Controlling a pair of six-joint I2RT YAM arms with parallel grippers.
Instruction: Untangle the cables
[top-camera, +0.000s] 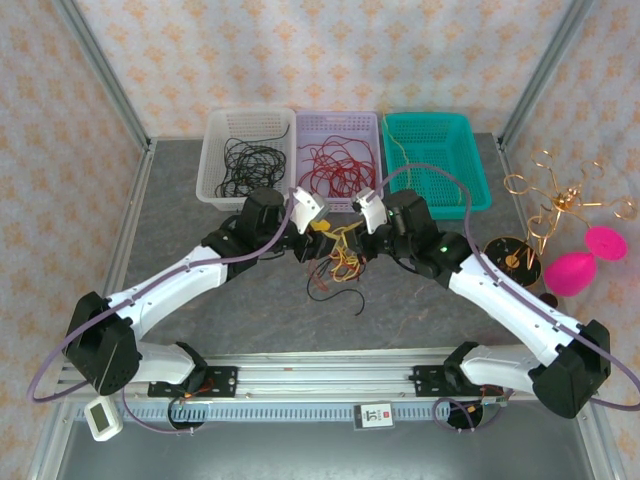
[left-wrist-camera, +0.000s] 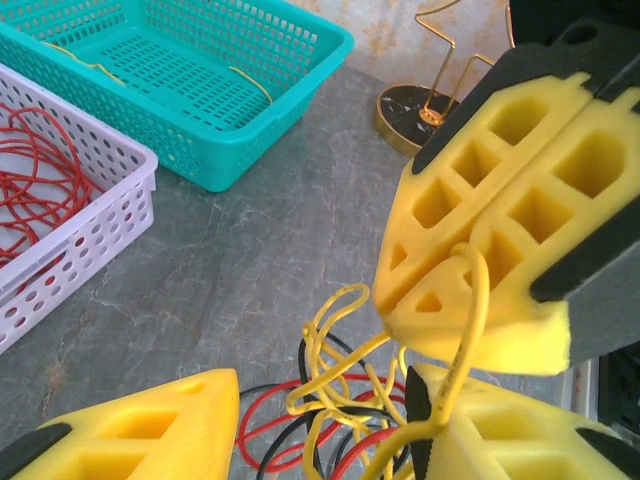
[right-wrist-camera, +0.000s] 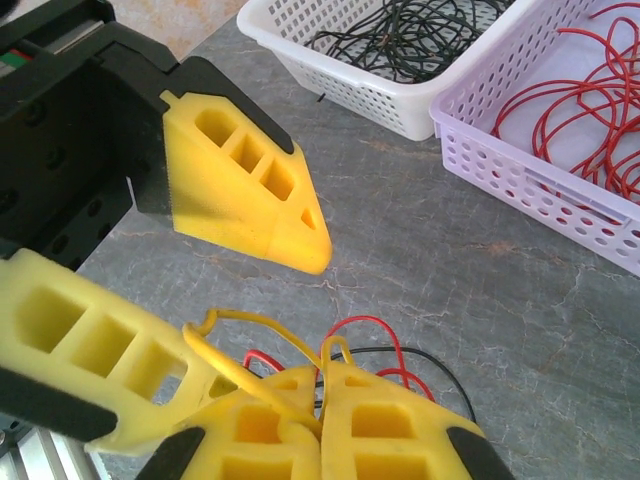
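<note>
- A small knot of red, yellow and black cables is seen on the grey surface, just in front of the lilac basket, on the side facing the arm bases.
- A single black strand is trailed out of the knot across the surface, away from the lilac basket.
- The right fingers are pressed together, and a yellow strand of the knot is pinched between their tips.
- The left fingers are spread apart. The knot is well below them, with loops of wire seen through the gap. No strand is seen clamped by them.
- Both pairs of fingers are brought close together over the knot, tips facing each other, just in front of the lilac basket.
- Loose red wires are held in the lilac basket.
- A white basket is set touching the lilac basket's left side, and black wires are coiled inside it.
- A teal basket is set just right of the lilac basket, with a thin yellow wire lying in it.
- A gold wire stand and two pink objects are placed well to the right of the lilac basket, beyond the teal one.
</note>
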